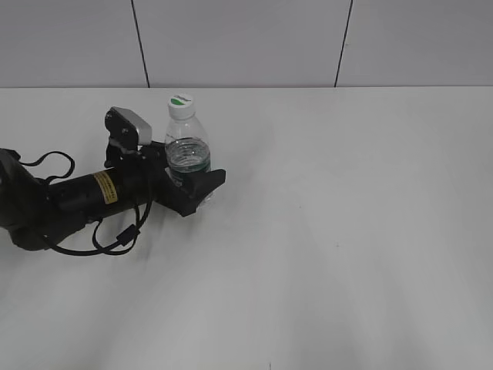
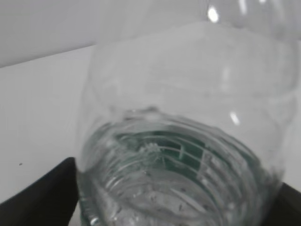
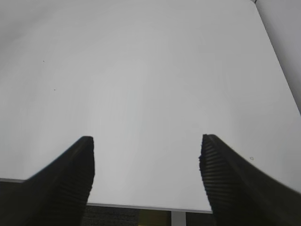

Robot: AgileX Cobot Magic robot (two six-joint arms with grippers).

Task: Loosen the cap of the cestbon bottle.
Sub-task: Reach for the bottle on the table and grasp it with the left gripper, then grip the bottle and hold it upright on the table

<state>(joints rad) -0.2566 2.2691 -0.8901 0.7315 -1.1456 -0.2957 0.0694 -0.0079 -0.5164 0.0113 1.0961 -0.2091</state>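
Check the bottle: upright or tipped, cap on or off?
Upright, cap on. The cestbon bottle stands on the table with the left gripper still open around its lower body, and the white cap sits on top.

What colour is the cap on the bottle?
The cap is white with a green mark on top, clearest in the exterior view.

No text is legible: the cap [image 1: 181, 100] carries a green leaf-shaped mark with lettering too small to read, and the yellow sticker [image 1: 105, 187] on the left arm [image 1: 92, 196] bears dark print that cannot be resolved.
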